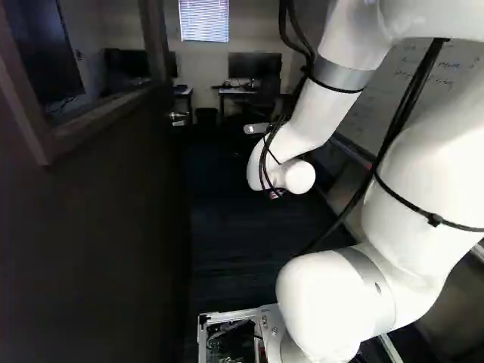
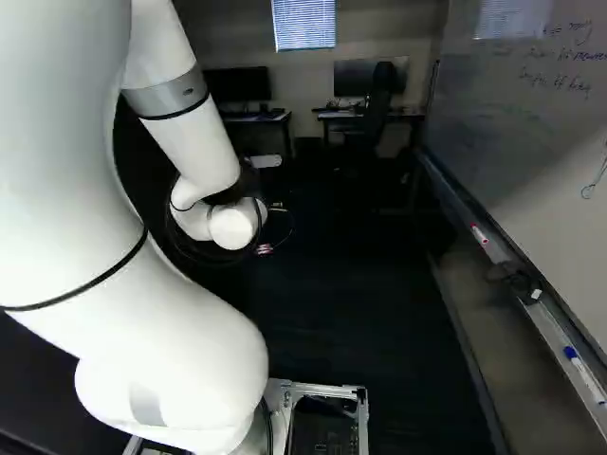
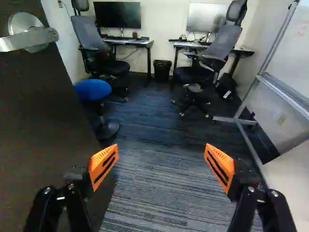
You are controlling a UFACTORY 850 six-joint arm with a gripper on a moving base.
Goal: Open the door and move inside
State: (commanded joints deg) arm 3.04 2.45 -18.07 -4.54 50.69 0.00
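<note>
The dark door [image 1: 98, 242] stands swung inward along the left of the left base view, with a window in its upper part and a silver handle [image 1: 178, 117] at its far edge. In the right base view my gripper [image 2: 265, 248] points mostly forward ahead of the arm, mostly hidden by the wrist. In the wrist view the gripper [image 3: 161, 166] is open, its orange-padded fingers wide apart over the carpet. The door [image 3: 43, 125] runs close beside one finger, and its lever handle [image 3: 30, 38] lies ahead of that finger, untouched.
Ahead are two desks [image 3: 128, 42] with monitors, office chairs [image 3: 212, 53], a blue stool [image 3: 92, 90] and a black bin [image 3: 162, 69]. A whiteboard [image 2: 531, 123] with a marker tray [image 2: 512, 256] runs along the side opposite the door. Carpet [image 3: 154, 140] lies between.
</note>
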